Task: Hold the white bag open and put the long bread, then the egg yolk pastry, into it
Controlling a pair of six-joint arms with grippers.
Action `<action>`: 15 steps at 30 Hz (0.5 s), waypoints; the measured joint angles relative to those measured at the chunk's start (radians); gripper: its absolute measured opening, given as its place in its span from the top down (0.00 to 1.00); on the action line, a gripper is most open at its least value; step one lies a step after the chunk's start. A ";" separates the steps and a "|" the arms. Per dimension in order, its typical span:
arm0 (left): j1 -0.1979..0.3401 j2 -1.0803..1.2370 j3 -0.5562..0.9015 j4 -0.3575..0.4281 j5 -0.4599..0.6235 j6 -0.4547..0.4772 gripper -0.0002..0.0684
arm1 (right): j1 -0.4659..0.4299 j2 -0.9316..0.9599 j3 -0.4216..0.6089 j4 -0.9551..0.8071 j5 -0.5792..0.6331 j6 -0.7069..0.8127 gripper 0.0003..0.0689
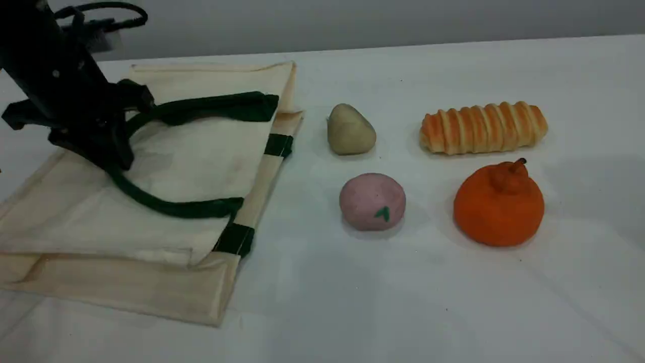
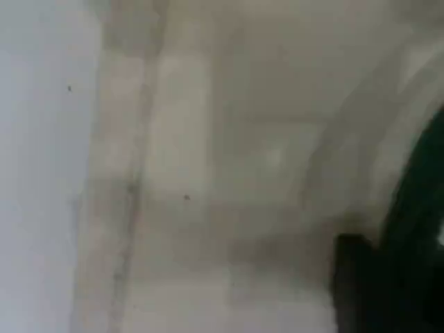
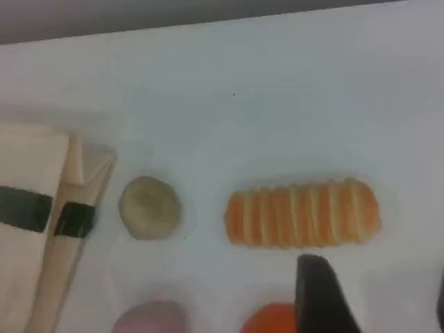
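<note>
The white bag [image 1: 166,166] lies flat on the table's left side, its mouth toward the foods. My left gripper [image 1: 115,159] is down on the bend of the bag's upper green handle [image 1: 201,108] and shut on it. Very close up, the left wrist view shows blurred canvas [image 2: 208,173] and the dark handle [image 2: 409,263]. The long bread [image 1: 484,127] lies at the back right, the egg yolk pastry [image 1: 350,130] between it and the bag. My right gripper [image 3: 378,305] hovers open, still away from the bread [image 3: 303,213], with the pastry [image 3: 149,207] off to its left.
A pink ball with a green mark [image 1: 372,200] sits in front of the pastry. An orange stemmed fruit [image 1: 499,204] sits in front of the bread. The white table [image 1: 403,302] runs bare toward the front edge.
</note>
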 joint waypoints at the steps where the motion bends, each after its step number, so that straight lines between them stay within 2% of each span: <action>1: 0.000 -0.001 0.000 0.000 0.009 0.017 0.88 | 0.000 0.000 0.000 0.000 0.000 0.000 0.52; 4: 0.000 -0.003 -0.018 0.000 0.046 0.033 0.88 | 0.000 0.000 0.000 0.000 0.001 -0.001 0.52; 7: 0.000 -0.003 -0.083 0.003 0.133 0.049 0.88 | 0.000 0.000 0.000 0.000 0.002 -0.014 0.52; 15: 0.000 -0.003 -0.386 -0.001 0.515 0.155 0.88 | 0.000 0.000 0.000 0.005 0.011 -0.069 0.52</action>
